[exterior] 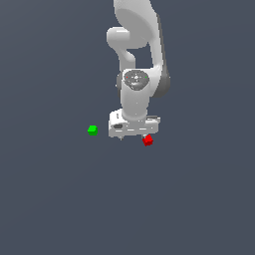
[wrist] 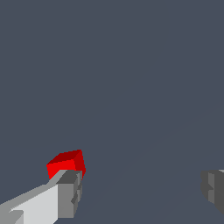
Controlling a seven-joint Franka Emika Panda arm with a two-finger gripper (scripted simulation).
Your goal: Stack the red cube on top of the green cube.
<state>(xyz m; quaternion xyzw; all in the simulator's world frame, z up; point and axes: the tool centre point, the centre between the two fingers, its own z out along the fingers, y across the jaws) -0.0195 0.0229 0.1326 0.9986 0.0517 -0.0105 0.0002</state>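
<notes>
The red cube (exterior: 147, 141) lies on the flat grey floor, just below the end of the white gripper hand that is toward the exterior view's right. My gripper (exterior: 133, 136) hovers well above the floor, its fingers spread wide. In the wrist view the red cube (wrist: 67, 162) sits just beyond one grey fingertip (wrist: 69, 192), outside the gap, and the gripper (wrist: 140, 190) is open with nothing between its fingers. The green cube (exterior: 92, 130) rests on the floor toward the exterior view's left of the gripper, well apart from it. It does not show in the wrist view.
The white arm (exterior: 137, 55) rises behind the gripper, toward the top of the exterior view. Around the cubes there is only the plain dark grey floor (exterior: 60, 199).
</notes>
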